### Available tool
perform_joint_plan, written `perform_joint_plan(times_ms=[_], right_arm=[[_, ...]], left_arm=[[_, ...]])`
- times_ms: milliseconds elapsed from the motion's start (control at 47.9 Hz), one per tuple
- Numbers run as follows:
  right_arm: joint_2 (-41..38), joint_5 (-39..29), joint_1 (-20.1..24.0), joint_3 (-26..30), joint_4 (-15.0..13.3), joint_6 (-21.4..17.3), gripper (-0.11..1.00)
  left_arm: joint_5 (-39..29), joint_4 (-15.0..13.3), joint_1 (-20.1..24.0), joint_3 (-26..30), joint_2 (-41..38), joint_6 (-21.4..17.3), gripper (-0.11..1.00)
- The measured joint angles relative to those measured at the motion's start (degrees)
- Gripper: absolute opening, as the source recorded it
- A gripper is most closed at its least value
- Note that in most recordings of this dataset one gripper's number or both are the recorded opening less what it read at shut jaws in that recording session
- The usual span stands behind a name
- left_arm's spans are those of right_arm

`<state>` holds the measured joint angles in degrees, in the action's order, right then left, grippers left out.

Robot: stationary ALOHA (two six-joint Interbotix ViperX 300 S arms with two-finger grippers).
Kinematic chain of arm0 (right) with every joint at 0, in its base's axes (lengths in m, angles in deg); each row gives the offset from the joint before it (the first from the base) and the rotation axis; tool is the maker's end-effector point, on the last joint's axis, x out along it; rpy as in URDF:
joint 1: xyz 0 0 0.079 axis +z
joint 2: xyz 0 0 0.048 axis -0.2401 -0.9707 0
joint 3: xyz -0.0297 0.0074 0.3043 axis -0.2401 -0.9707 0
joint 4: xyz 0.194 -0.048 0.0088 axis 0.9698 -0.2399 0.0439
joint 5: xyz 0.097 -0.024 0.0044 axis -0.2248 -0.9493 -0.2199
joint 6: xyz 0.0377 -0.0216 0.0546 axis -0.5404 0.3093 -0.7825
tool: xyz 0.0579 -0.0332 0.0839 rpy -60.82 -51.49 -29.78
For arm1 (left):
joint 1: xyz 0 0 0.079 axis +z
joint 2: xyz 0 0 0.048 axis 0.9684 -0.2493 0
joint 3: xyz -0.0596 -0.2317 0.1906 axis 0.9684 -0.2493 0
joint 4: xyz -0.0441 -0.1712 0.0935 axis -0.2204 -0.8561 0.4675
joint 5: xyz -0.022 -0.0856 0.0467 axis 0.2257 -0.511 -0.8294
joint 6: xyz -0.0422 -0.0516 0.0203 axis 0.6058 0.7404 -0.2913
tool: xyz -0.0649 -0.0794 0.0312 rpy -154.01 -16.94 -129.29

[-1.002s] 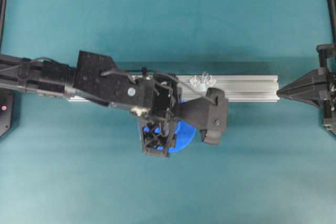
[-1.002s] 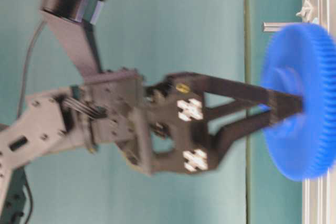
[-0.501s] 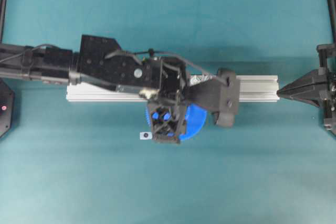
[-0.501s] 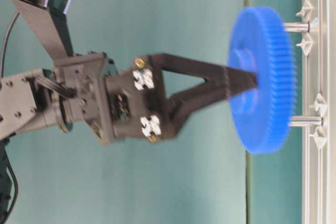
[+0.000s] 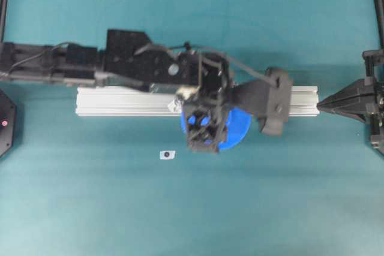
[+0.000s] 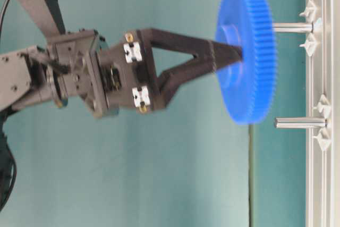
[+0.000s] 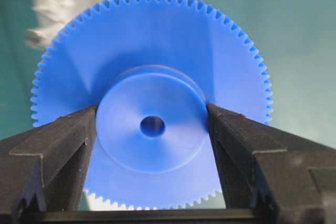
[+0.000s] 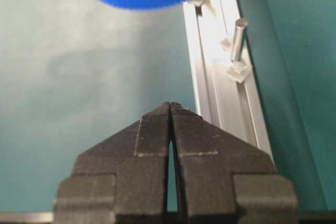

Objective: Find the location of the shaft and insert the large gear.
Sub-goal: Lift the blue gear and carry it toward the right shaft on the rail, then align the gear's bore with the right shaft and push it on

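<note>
Overhead view, left to right: the left arm is extended along the aluminium rail [image 5: 120,101], and much of the rail's middle is hidden beneath it. The left gripper [image 5: 207,130] is clamped on the raised hub of the large gear [image 5: 239,131], of which only blue arcs are visible past the wrist hardware. A small white piece [image 5: 167,154] lies on the teal table [image 5: 90,208], its nature too small to be made out. At the far right, the right gripper [image 5: 321,105] is seen closed on nothing, its tip just beside the rail's end, with the arm cut off by the frame edge. In the table-level view the gear is held on edge, apart from the rail, between two pins: one [image 6: 293,27] partly covered by the gear's rim, the other [image 6: 299,123] fully exposed. Which of them is the shaft cannot be told, as both mounts appear alike
</note>
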<state>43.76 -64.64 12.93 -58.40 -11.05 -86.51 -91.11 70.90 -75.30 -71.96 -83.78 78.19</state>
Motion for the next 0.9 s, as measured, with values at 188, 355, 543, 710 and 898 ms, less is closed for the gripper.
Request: perform_joint_plan(times_ms=[188, 355, 543, 710, 898], right_arm=[[0.0, -0.1, -0.1, 0.0, 0.0, 0.0, 0.0], [0.0, -0.1, -0.1, 0.0, 0.0, 0.0, 0.0], [0.4, -0.1, 0.0, 0.0, 0.0, 0.0, 0.0], [0.7, -0.1, -0.1, 0.0, 0.0, 0.0, 0.0], [0.8, -0.3, -0.1, -0.1, 0.0, 0.0, 0.0]], left_arm=[[-1.3, 0.0, 1.0, 3.0, -2.4, -2.2, 0.7], [-1.7, 0.0, 1.5, 5.7, -4.4, -2.8, 0.7], [-1.8, 0.0, 2.7, 8.4, -6.2, -3.0, 0.7], [-2.7, 0.0, 3.3, 9.2, -7.6, -3.0, 0.7], [-3.0, 0.0, 3.3, 9.3, -8.7, -3.0, 0.7]])
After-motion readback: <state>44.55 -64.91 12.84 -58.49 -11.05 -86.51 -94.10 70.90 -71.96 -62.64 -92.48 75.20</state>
